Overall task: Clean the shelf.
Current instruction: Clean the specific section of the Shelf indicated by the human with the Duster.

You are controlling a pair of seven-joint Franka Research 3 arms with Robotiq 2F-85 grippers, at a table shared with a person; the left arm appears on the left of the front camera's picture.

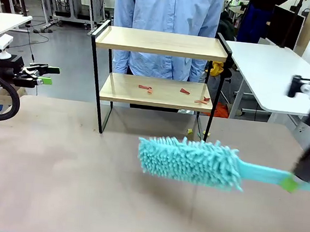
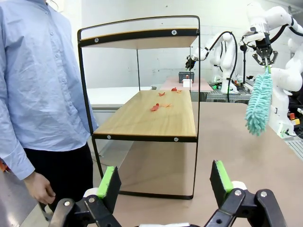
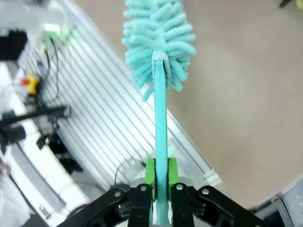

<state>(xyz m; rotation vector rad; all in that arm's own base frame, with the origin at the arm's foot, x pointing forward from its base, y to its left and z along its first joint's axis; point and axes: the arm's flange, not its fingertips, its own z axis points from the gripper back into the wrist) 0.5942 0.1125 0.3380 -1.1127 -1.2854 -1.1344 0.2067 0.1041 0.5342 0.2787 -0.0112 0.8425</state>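
The shelf stands at the far side of the brown table, two wooden boards in a black frame. Several red scraps lie on its lower board; the top board looks bare. My right gripper is shut on the handle of a turquoise fluffy duster, held in the air in front of the shelf with its head pointing left. The right wrist view shows the pads clamping the duster's handle. My left gripper hangs open at the far left, level with the lower board, with nothing between its fingers.
A person in a light blue shirt stands right behind the shelf, one hand hanging down. A white table stands at the right. Small yellow bits lie on the table under the shelf.
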